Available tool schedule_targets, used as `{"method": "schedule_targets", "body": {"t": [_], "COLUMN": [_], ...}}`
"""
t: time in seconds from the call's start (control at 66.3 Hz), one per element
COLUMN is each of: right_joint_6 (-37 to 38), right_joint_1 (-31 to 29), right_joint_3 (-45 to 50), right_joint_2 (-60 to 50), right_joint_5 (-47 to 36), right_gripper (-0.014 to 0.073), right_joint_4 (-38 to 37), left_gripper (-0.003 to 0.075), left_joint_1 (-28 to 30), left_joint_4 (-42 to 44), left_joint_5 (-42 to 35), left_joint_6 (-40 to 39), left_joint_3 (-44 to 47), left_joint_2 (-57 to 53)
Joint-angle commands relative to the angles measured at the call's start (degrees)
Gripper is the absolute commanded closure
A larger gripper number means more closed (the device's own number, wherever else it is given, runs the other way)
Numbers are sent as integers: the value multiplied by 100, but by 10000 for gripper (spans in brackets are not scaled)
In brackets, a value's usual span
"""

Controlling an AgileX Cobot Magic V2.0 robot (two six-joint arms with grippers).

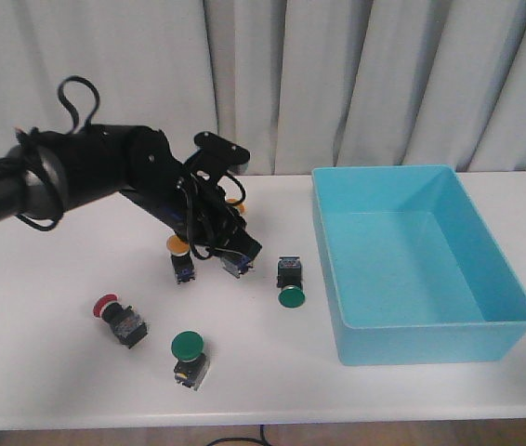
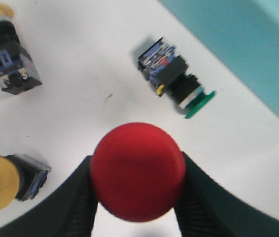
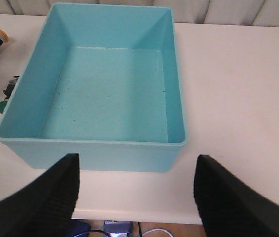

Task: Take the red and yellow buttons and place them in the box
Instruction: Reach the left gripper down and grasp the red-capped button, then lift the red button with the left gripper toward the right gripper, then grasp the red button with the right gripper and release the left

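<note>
Clearly the left gripper [image 2: 137,197] is clamped on a red-capped button [image 2: 137,170], fingers pinching the body just beneath the cap so it can be carried; it hangs left of the turquoise box [image 1: 421,255], near a yellow button [image 1: 180,255] and a green-capped switch [image 1: 291,282] on the table [image 1: 49,362]. The box holds no buttons, and a second red button [image 1: 119,317] lies further left of it. The right gripper [image 3: 135,197] hangs spread and unloaded just in front of the box, probably waiting.

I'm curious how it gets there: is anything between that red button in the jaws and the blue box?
A green button lies on the table between the red button and the box. It is low; carried above it, nothing else blocks.
</note>
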Motion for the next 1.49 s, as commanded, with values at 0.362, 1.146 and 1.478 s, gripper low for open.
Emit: {"method": "schedule_targets", "body": {"t": [0.362,1.146,1.478], "right_joint_6": [-744,-9900,-10483], "right_joint_1": [-31,861,2282], "right_joint_3": [-240,-1584,-2388], "right_joint_2": [174,3596,4608], "right_joint_5": [72,1274,935], "right_gripper": [103,103,103], "right_joint_4": [774,6209,6455], "left_gripper": [521,521,521], "left_joint_1": [6,-21,-21], "left_joint_4": [-103,-4471,-4812], "left_joint_5": [-1017,-368,-118], "left_joint_6": [145,6856,7340], "left_joint_3": [2355,3461,3461], "left_joint_2": [-3299,-4152,-4152]}}
